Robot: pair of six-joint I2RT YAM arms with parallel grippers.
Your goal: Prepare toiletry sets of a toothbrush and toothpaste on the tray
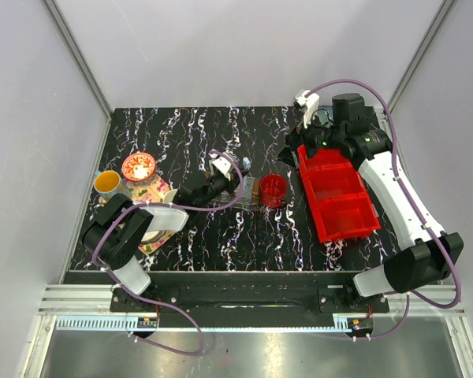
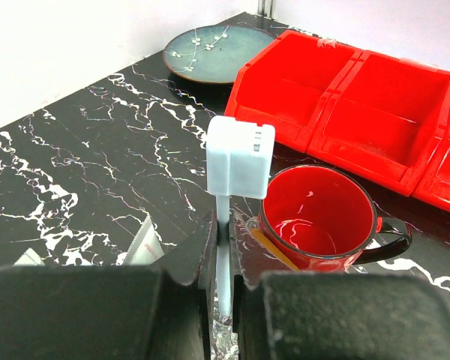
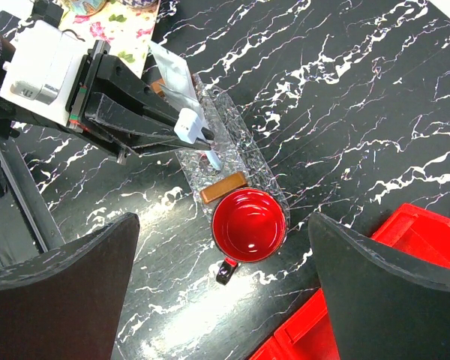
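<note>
One toothbrush (image 2: pixel 240 157) carries most of the risk here: the left tool (image 2: pixel 223 262) is clamped on its slim pale stem, just right of the flowery tray (image 1: pixel 152 191), and holds it tilted over the clear tray (image 3: pixel 244 154), with the boxy capped head uppermost and the lower end down among the ribbed walls. A white toothpaste (image 3: pixel 169 71) tube appears to lie at the clear tray's left end, partly under the tool, so the brush could come down across it rather than beside it. Since the brush looks roughly as long as the clear tray, letting go while it leans would likely leave one end propped on a wall or on the wooden handle. A light clear tray could also skid on the desk (image 1: pixel 181 126) if nudged. Just right of it stands a red mug (image 3: pixel 249 225), close enough that the head might knock its rim or drop inside. Further right the red bin (image 1: pixel 339 193) is clear of the work, and the right tool (image 3: pixel 223 300) hangs wide open and empty, well apart. No brand or writing is legible; any print on the tube is too small.
</note>
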